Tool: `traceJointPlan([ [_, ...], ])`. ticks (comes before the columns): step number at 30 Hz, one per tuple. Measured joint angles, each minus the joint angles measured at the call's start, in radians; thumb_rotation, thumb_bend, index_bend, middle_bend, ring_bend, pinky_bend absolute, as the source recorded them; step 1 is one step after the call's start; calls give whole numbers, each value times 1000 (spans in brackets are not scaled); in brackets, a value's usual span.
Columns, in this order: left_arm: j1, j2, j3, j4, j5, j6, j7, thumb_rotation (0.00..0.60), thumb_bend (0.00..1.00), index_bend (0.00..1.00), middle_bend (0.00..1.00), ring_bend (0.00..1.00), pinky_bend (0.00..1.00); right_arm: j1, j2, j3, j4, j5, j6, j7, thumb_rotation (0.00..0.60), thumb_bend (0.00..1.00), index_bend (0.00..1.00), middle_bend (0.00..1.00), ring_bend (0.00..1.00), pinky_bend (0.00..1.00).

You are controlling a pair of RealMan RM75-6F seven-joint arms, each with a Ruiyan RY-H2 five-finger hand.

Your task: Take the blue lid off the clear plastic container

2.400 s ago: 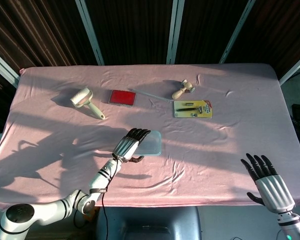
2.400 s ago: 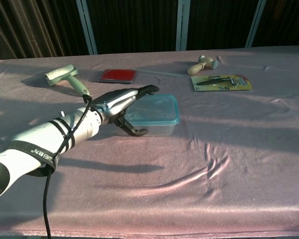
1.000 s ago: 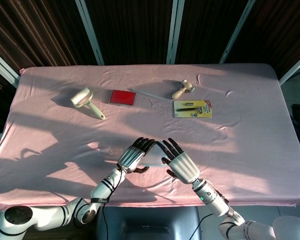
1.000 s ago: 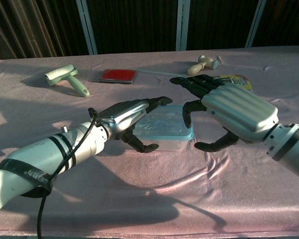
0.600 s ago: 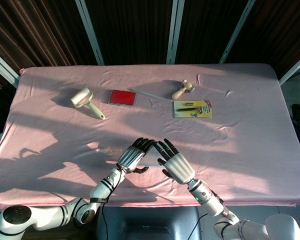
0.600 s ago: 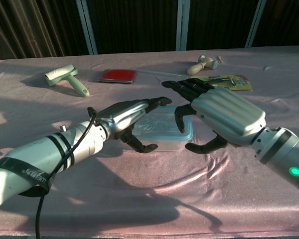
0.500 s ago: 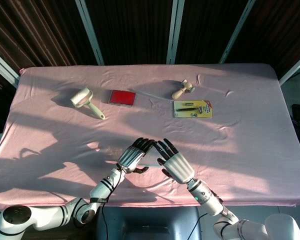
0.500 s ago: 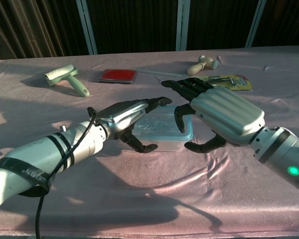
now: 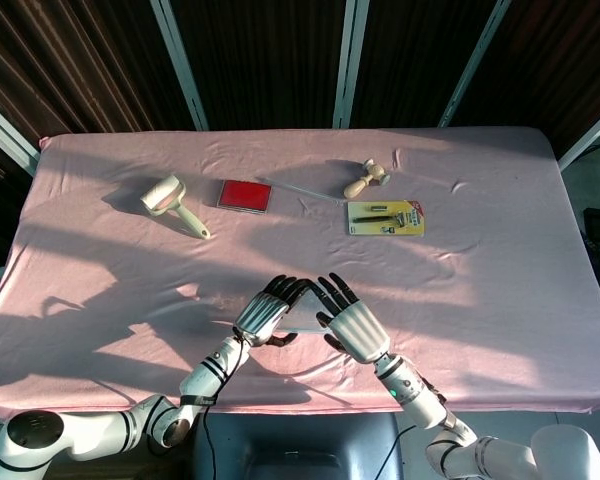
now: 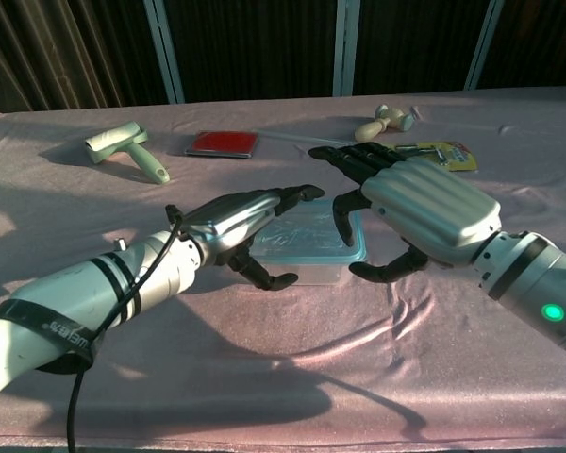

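The clear plastic container (image 10: 307, 264) with its blue lid (image 10: 313, 236) sits on the pink cloth near the table's front edge; in the head view only a sliver of the lid (image 9: 302, 320) shows between the hands. My left hand (image 10: 238, 222) (image 9: 265, 312) holds the container from the left, its fingers reaching along the far side and its thumb against the near wall. My right hand (image 10: 417, 209) (image 9: 352, 325) hovers at the lid's right edge with fingers spread over it and thumb curled below, holding nothing.
Along the far half of the table lie a lint roller (image 9: 170, 203), a red pad (image 9: 244, 195), a thin clear stick (image 9: 298, 190), a wooden roller tool (image 9: 365, 178) and a carded package (image 9: 385, 216). The cloth (image 10: 396, 316) is wrinkled just right of the container.
My right hand came in from the table's front right corner to the lid's right edge. The left hand shifted the container slightly right and nearer. Little has moved in the last half second.
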Motion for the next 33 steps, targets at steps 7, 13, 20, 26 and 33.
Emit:
traceJointPlan([
  [7,-1,-6,5,16,9,1,-3,600,286,0,284,553,461,6,14,-1,-19,10,4,-6,600,388,702,99,0,0],
  [13,-1,-13,8,33,18,7,-10,600,286,0,289,578,486,7,28,-2,-43,22,5,-12,600,388,702,99,0,0],
  [20,3,-12,15,42,27,9,-17,600,286,0,291,598,502,15,33,2,-49,31,3,-26,600,388,702,100,0,0],
  [26,6,-4,23,41,42,12,-29,600,287,0,292,609,513,29,22,10,-31,36,2,-23,600,388,702,107,0,0],
  [33,8,-1,25,53,44,9,-41,600,288,0,293,617,520,35,18,12,-25,37,15,-20,600,388,702,107,0,0],
])
